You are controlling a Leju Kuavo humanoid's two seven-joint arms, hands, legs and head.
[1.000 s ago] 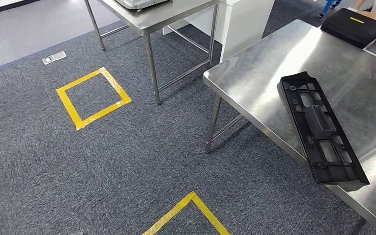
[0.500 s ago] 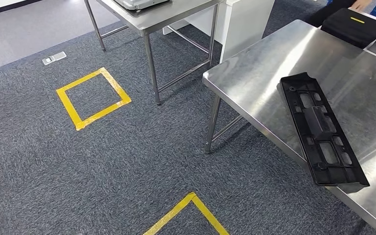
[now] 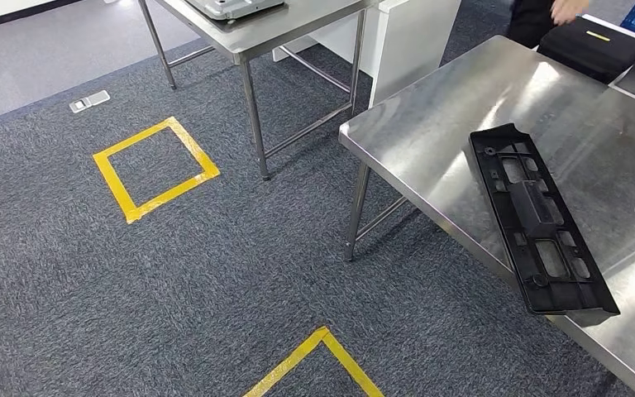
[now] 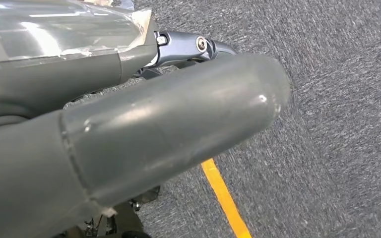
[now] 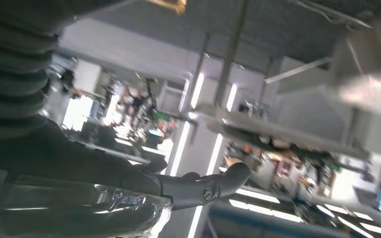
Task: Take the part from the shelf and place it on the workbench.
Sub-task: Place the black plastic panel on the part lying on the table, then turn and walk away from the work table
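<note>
The part (image 3: 537, 219), a long black plastic panel with several cut-outs, lies flat on the steel workbench (image 3: 430, 141), its near end close to the bench's front edge. Nothing touches it. In the left wrist view my left hand (image 4: 168, 129) hangs over the grey carpet, its thick grey thumb stretched out and nothing in it. In the right wrist view my right hand (image 5: 144, 188) holds nothing, with a finger (image 5: 213, 186) reaching straight out against blurred shelving and lights.
A black case (image 3: 591, 45) sits at the workbench's far end, where a person (image 3: 546, 12) stands. A second steel table (image 3: 256, 25) and a white cabinet (image 3: 405, 41) stand behind. Yellow tape squares (image 3: 155, 168) mark the carpet.
The whole picture has shifted slightly, so the camera moved. The person at the far end of the workbench has moved left along the black case. The part lies as before.
</note>
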